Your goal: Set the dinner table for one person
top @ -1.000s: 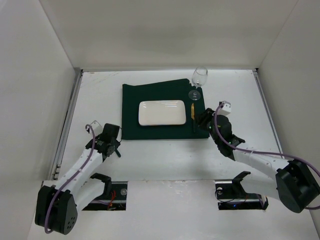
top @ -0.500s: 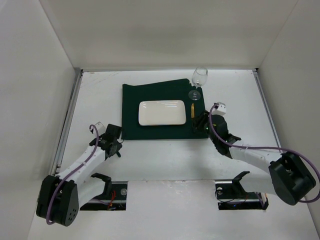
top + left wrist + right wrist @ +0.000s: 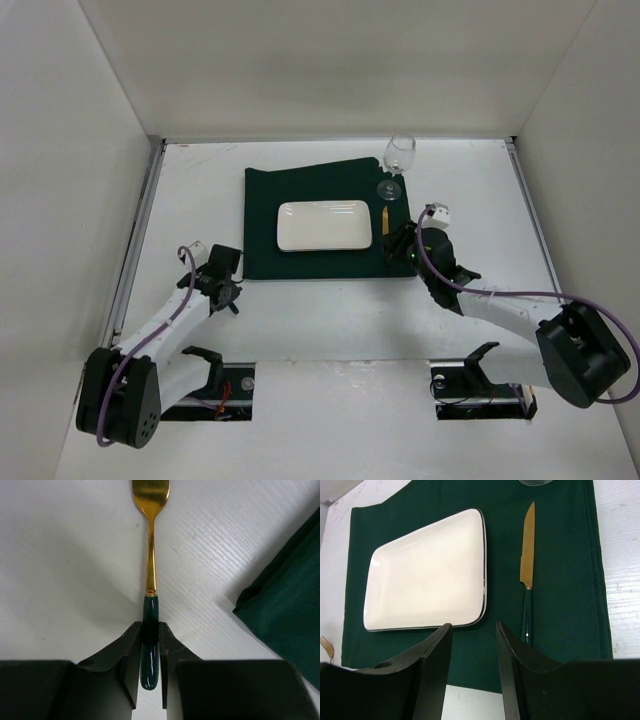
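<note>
The dinner table (image 3: 200, 190) is the white walled surface. A dark green placemat (image 3: 300, 185) lies on it with a white rectangular plate (image 3: 324, 225) in its middle. A knife (image 3: 386, 222) with a gold blade and green handle lies right of the plate. A wine glass (image 3: 397, 160) stands at the mat's far right corner. My left gripper (image 3: 150, 630) is shut on the green handle of a gold fork (image 3: 151, 555), low over the table left of the mat (image 3: 290, 610). My right gripper (image 3: 474, 630) is open and empty over the mat's near right edge, beside the knife handle (image 3: 526, 615).
White walls close the table on three sides. A metal rail (image 3: 135, 260) runs along the left edge. In the right wrist view the plate (image 3: 427, 580) fills the mat's middle and the fork tines (image 3: 326, 646) show at the far left.
My right gripper has moved slightly left and down over the mat's near right edge. My left gripper holds the fork and has shifted only slightly.
</note>
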You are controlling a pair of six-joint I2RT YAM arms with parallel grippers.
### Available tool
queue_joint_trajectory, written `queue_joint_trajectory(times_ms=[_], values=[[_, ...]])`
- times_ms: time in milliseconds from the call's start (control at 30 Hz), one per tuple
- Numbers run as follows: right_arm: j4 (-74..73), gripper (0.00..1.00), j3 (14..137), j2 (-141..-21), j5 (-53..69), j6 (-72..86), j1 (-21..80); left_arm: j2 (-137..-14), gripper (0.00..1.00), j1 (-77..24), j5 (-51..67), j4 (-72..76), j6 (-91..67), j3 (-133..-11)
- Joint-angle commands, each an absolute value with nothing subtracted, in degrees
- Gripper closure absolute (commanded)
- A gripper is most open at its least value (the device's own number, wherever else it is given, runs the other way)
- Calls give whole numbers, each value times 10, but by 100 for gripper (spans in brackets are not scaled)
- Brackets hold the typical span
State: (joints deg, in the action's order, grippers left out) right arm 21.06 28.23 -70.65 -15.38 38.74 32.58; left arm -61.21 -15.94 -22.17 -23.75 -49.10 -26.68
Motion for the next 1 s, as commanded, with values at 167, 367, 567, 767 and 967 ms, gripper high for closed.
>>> queue_joint_trajectory(times_ms=[167,367,567,767,967], values=[[232,54,300,-708,-150,385,321,-606,92,-196,-228,-292,-375,-403],[234,54,294,-695,-155,387,320,-752,92,-266,-269,-230,-261,-512],[236,54,294,-701,-156,385,320,-852,92,-272,-287,-174,-212,-584],[236,54,301,-715,-158,382,321,-906,92,-275,-278,-171,-204,-595],[236,54,300,-717,-159,384,321,-934,92,-276,-277,-166,-186,-596]])
